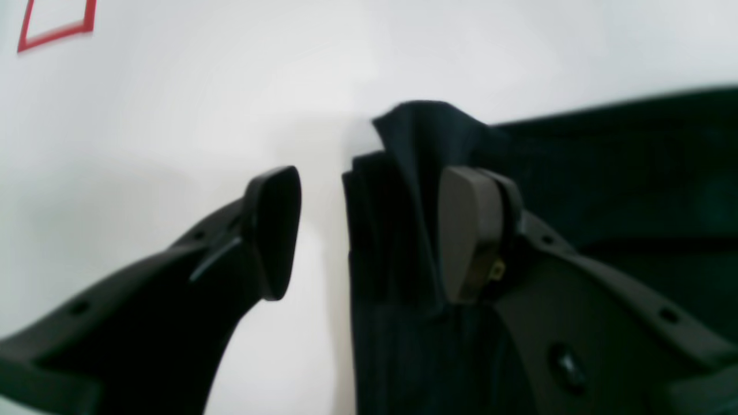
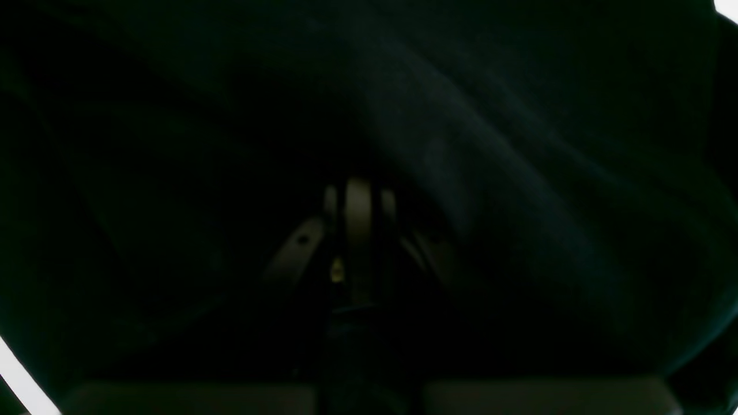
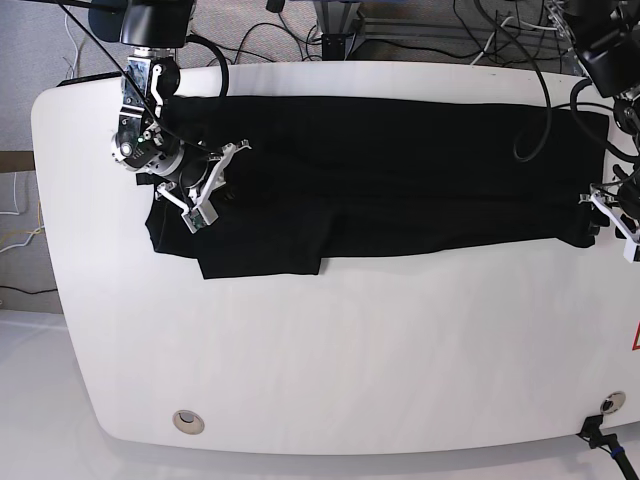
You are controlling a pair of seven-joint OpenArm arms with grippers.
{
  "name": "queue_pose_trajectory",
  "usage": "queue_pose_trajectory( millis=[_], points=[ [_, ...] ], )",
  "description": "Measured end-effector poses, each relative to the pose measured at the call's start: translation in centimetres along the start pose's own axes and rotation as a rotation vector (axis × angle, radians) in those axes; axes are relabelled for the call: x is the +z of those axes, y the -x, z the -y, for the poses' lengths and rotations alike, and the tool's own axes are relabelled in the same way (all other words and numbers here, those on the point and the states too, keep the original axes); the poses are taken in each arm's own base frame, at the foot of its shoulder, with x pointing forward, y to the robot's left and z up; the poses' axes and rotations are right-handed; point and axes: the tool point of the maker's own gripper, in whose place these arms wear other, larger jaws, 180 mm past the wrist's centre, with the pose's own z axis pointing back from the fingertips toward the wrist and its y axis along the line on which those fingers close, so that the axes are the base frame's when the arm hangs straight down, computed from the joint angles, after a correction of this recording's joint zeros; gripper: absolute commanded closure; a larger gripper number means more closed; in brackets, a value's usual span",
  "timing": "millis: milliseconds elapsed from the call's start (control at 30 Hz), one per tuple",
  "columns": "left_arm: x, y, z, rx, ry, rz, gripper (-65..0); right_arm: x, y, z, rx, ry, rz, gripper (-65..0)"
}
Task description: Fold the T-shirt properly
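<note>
Left wrist: left claw (image 1: pixel 369 230) stands wide, a bunched T-shirt (image 1: pixel 403 219) edge by one finger, contact unclear.

Right wrist: right claw (image 2: pixel 357 230) closed, buried in cloth.

Base: T-shirt lies lengthwise across the bench (image 3: pixel 350 360). Fold just laid, probably; next fold needs fresh grips.

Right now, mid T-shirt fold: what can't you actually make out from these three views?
- Right wrist view: too dark; whether the right gripper pinches the T-shirt is unreadable.
- Base view: the right gripper's jaws sit against black cloth; their tips are lost.
- Base view: left gripper is too small and cut by the frame edge.
- Any view: the shirt's print is not visible.
- Left wrist view: blurred; open left gripper, cloth contact with one finger unclear.
</note>
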Motion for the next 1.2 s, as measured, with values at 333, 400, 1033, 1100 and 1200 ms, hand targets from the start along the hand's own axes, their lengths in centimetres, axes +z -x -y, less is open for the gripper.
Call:
queue_pose_trajectory(
  millis=[333,400,1033,1100,1200],
  points=[
    [-3.1,1.4,3.2,-0.025,0.093,-0.035,-34.8,0.0,0.1,-0.1,-0.004,-0.003,0.000,0.0],
    [-3.5,1.8,3.8,-0.016,0.111,-0.037,-34.5,0.0,0.4,-0.2,-0.009,-0.007,-0.002,0.0],
    [2.6,2.3,0.1,-0.072,-0.035,0.078,0.0,0.1,0.3,-0.2,-0.015,-0.003,0.005,0.0],
    [4.4,2.7,-0.5,-0.076,-0.061,0.107,0.0,-0.2,0.2,-0.7,-0.025,-0.009,0.012,0.0],
    [5.9,5.4,-1.0,-0.057,-0.078,0.059,0.0,-0.4,0.2,-1.0,-0.028,-0.014,0.016,0.0]
  ],
)
